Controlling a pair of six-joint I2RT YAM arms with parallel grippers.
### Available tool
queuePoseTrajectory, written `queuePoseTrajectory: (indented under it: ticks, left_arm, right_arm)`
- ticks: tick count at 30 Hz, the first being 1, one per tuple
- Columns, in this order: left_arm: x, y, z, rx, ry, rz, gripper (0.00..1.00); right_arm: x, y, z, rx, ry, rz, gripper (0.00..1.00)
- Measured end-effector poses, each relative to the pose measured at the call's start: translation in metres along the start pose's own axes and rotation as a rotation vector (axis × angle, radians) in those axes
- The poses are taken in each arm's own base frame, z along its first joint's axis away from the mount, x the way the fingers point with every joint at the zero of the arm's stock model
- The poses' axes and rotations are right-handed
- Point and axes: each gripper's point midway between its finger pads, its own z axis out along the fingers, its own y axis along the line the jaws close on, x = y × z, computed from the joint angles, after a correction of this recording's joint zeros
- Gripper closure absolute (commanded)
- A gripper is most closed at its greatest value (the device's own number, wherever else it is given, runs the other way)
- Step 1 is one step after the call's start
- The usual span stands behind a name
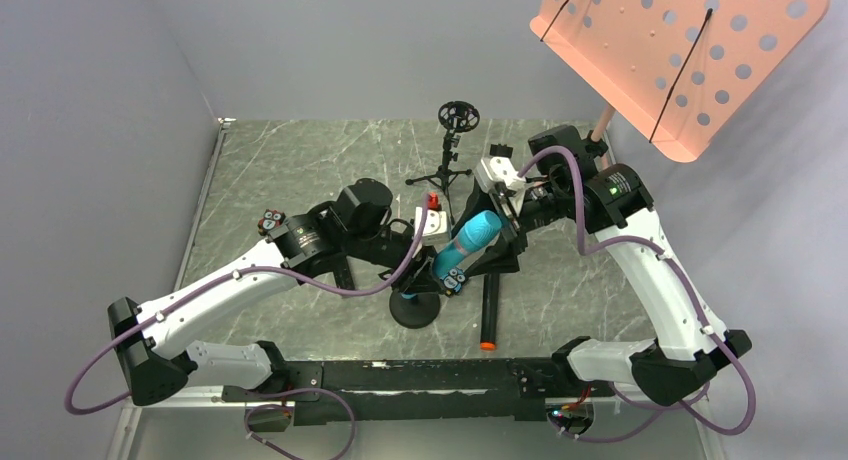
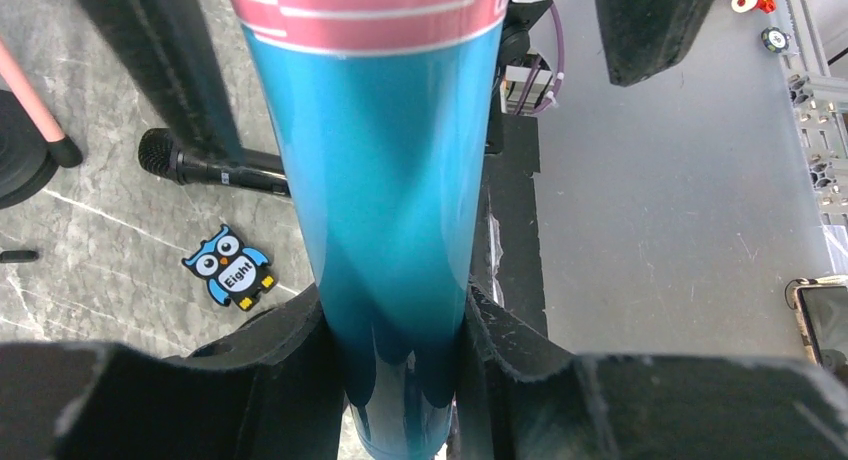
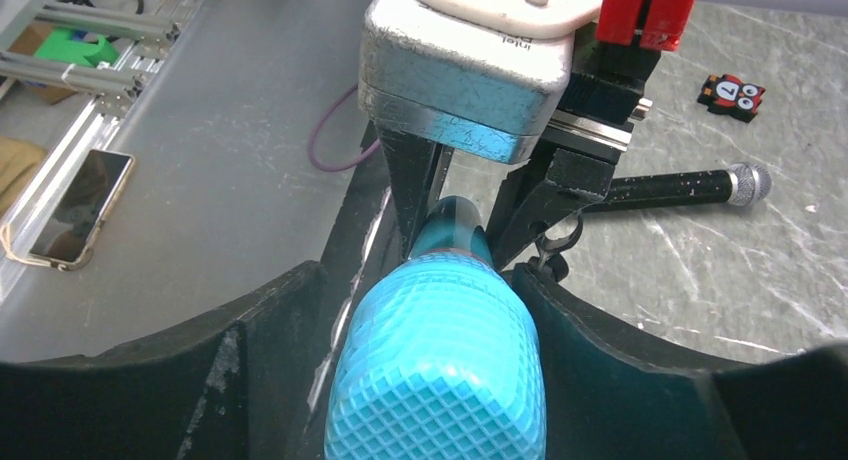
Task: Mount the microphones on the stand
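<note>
The light blue microphone [image 1: 470, 242] is off the table [image 1: 290, 160], held in the air at the centre of the overhead view between the two arms. Its long axis runs on a slant from lower left to upper right, with the mesh head at the upper right end. The left gripper [image 2: 395, 310] is closed on the smooth lower body, and in its wrist view the fingers press against both sides of the barrel. The right gripper [image 3: 430, 290] has its fingers hugging the mesh head on either side, but it is still closing and does not grip there yet. Only the left arm therefore holds the microphone so far. The tripod stand [image 1: 452, 165], with its ring-shaped clip on top, stands further up the frame, beyond the head end and nearer to the right gripper than to the left. A round black base [image 1: 415, 312] sits just below the tail end, close to the left gripper; whether it carries a clip is hidden by the arms. The other two microphones lie flat on the table, the all-black microphone with the orange end ring [image 1: 489, 315] just to the right of that base and the black microphone with the silver mesh head [image 3: 690, 185] at the right of the right wrist view. Judging from this, the coming move depends on which end is let go once the right gripper has closed, and the barrel must be lined up with a clip first.
</note>
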Motion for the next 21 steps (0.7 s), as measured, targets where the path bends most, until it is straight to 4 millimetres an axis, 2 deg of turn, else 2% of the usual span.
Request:
queuePoseTrajectory:
  ticks: [2,4,5,8,9,16,21]
  left_arm:
    - [0.0004,-0.0005,0.0001,0.003,0.001,-0.001,1.0]
    - [0.0007,-0.001,0.0,0.006,0.002,-0.002,1.0]
    - [0.0012,-0.0018,-0.0001,0.01,0.004,-0.004,1.0]
    - [0.003,-0.0022,-0.0003,0.013,0.01,-0.011,1.0]
    - [0.0034,-0.0016,-0.0003,0.012,0.012,-0.013,1.0]
    - [0.0036,0.0003,-0.0004,0.012,0.011,-0.02,1.0]
    - [0.0031,-0.0008,-0.0002,0.019,0.009,-0.021,1.0]
  right_arm:
    - [-0.0006,-0.0004,0.0005,0.0,-0.002,0.0,0.38]
    - [-0.0005,-0.001,0.0013,-0.001,-0.004,0.003,0.4]
    - [0.0,-0.0019,0.0018,-0.001,-0.005,0.004,0.4]
    - [0.0018,-0.0026,0.003,-0.005,-0.008,0.016,0.28]
    - [0.0023,-0.0026,0.0034,-0.006,-0.009,0.024,0.27]
    - [0.0031,-0.0062,0.0052,-0.004,-0.017,0.034,0.34]
    - [0.0014,-0.0075,0.0057,-0.002,-0.021,0.046,0.32]
